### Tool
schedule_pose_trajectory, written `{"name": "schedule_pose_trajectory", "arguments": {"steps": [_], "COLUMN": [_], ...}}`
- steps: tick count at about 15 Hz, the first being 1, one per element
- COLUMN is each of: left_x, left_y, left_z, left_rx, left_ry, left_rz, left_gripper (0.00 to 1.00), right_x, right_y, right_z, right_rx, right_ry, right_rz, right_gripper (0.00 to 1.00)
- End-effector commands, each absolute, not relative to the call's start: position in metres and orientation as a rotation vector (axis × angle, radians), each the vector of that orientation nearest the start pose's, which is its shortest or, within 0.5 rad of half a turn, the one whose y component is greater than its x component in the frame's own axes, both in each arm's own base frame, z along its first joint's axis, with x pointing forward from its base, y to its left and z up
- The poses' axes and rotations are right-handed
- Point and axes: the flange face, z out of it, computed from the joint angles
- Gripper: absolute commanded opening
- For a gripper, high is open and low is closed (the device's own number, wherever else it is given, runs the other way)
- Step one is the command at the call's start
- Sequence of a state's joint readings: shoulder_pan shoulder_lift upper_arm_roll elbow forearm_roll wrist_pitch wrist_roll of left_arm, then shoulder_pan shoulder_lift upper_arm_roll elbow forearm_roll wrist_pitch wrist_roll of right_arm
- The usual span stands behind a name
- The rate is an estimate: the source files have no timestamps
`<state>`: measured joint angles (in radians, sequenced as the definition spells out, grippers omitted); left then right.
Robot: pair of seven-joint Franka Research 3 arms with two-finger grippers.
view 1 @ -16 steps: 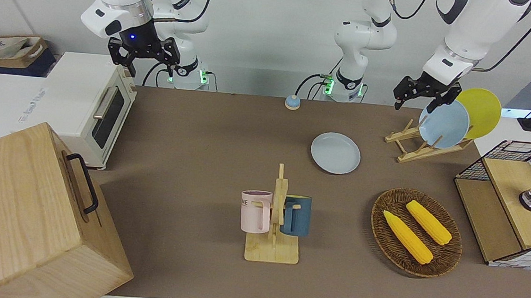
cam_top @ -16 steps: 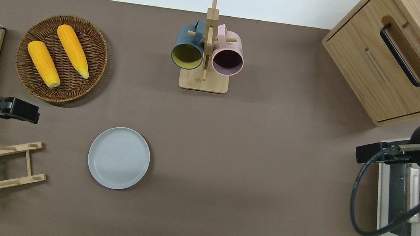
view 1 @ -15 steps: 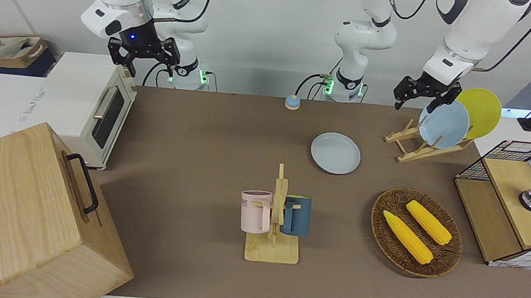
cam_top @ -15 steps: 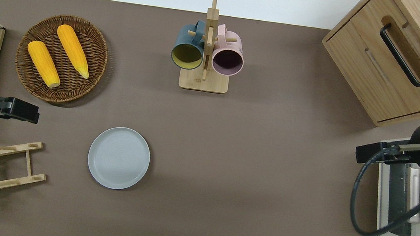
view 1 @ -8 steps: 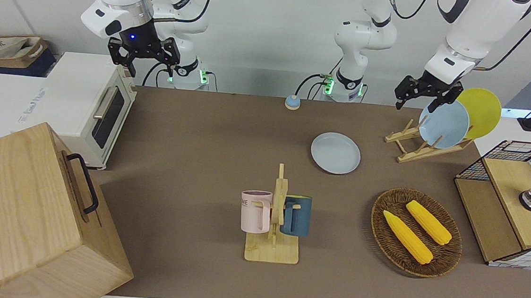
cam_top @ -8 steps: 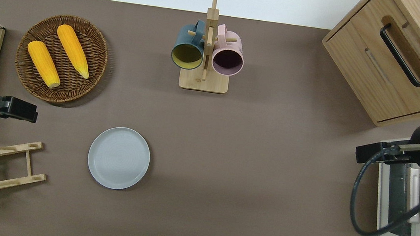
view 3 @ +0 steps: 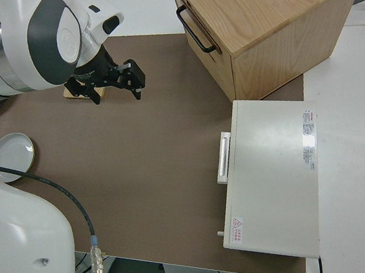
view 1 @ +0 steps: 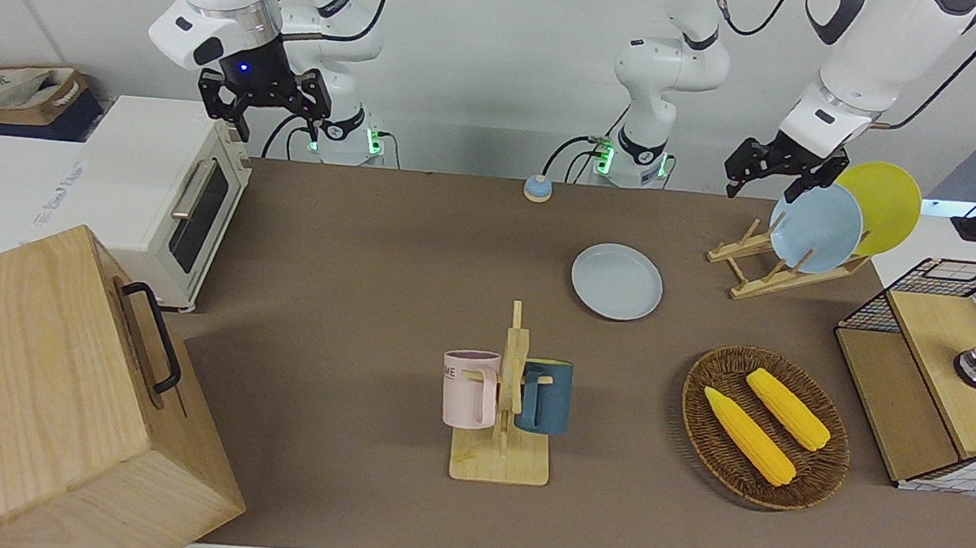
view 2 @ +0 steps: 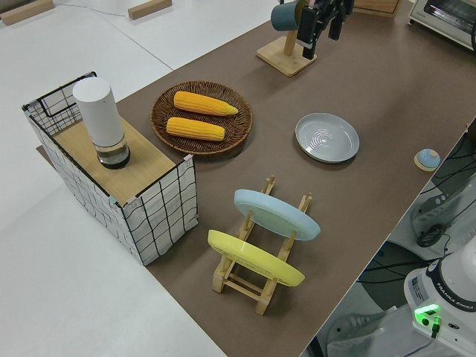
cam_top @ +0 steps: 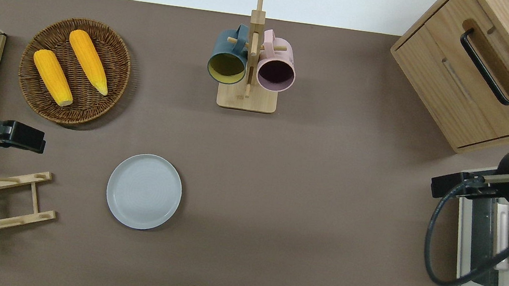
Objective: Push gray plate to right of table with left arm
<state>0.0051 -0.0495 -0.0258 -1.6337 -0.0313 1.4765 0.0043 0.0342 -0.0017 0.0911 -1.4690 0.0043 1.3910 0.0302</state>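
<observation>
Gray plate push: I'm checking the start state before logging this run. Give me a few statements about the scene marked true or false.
1. The gray plate lies flat on the table, with nothing on it. True.
2. The left end effector is touching the gray plate. False: it is up in the air, apart from the plate, over bare table between the wicker basket and the plate rack.
3. Two corn cobs lie in the wicker basket. True.
4. The sky-blue plate lies flat on the table. False: it stands on edge in the plate rack, beside the yellow plate.
5. The right end effector holds a mug. False: it is open and empty; the right arm is parked.
</observation>
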Motion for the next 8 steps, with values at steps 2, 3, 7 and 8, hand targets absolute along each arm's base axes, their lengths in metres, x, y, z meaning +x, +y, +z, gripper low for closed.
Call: {"name": "schedule_pose_trajectory", "arguments": {"steps": [2,3,7,8], "left_x": [0.527,0.528,0.525,0.517], "left_y": [-0.016,-0.016,-0.016,-0.015], "left_z": [0.577,0.568,0.515,0.497], "left_rx": [-3.171,-3.171,-3.175,-3.176], "left_ry": [0.013,0.011,0.002,0.000], "left_rz": [0.247,0.252,0.201,0.170], "left_gripper": [0.99,0.99,0.99,0.99], "right_x": [0.527,0.527,0.527,0.527], "right_y": [0.065,0.065,0.064,0.065], "right_z": [0.660,0.660,0.660,0.660], "right_rx": [-3.130,-3.130,-3.130,-3.130], "right_ry": [-0.145,-0.147,-0.145,-0.147], "right_rz": [0.128,0.128,0.128,0.128], "right_gripper": [0.983,0.983,0.983,0.983]}}
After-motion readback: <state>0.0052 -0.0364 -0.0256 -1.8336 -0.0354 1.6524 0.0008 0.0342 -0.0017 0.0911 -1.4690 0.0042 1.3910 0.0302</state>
